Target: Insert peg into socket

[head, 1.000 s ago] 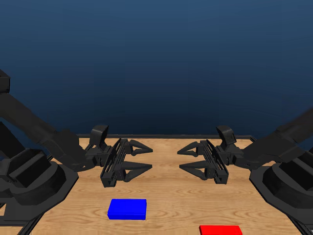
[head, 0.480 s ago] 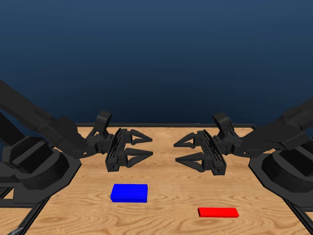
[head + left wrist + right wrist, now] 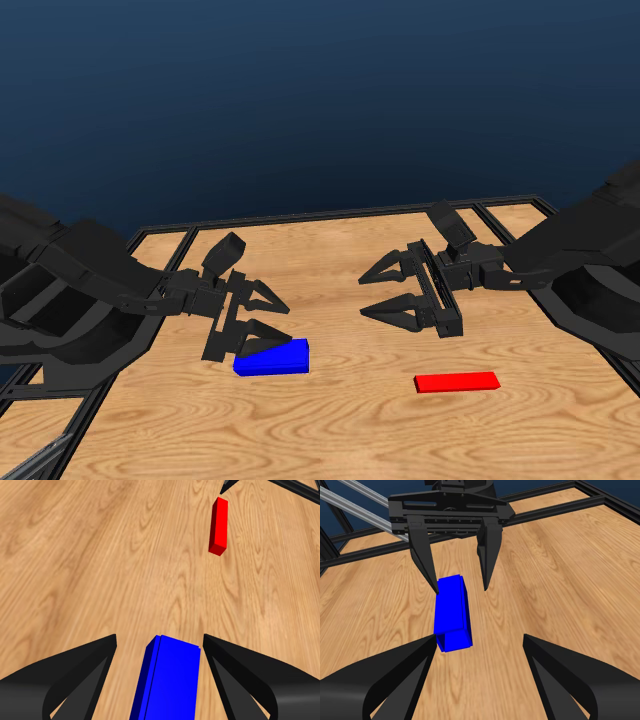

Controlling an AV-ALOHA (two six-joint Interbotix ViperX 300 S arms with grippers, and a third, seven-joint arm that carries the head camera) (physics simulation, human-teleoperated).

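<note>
**Left wrist view: our jaws bracket the socket, nothing gripped yet**

Left wrist view shows us nearest of all the socket (image 3: 167, 680), lying flat on the table (image 3: 90, 570) between our left gripper (image 3: 160, 645) fingers, which stand wide apart with wood visible on either side of the block. We judge they straddle it this way so a single closing stroke can catch its long sides; whether the fingertips reach its level we cannot tell. Farther out, well beyond those fingertips, the peg (image 3: 218, 525) lies flat and alone.

In the head view the left gripper (image 3: 268, 322) tilts down over the socket (image 3: 272, 357), while the right gripper (image 3: 375, 297) hovers spread and empty above the table (image 3: 330, 430), the peg (image 3: 456, 381) lying below and to the near side of its fingers, apart from them.

From the right wrist view, its own fingers (image 3: 565, 675) gape on nothing, and beyond them the socket (image 3: 452, 612) sits between the left gripper's (image 3: 461, 587) tips.
</note>
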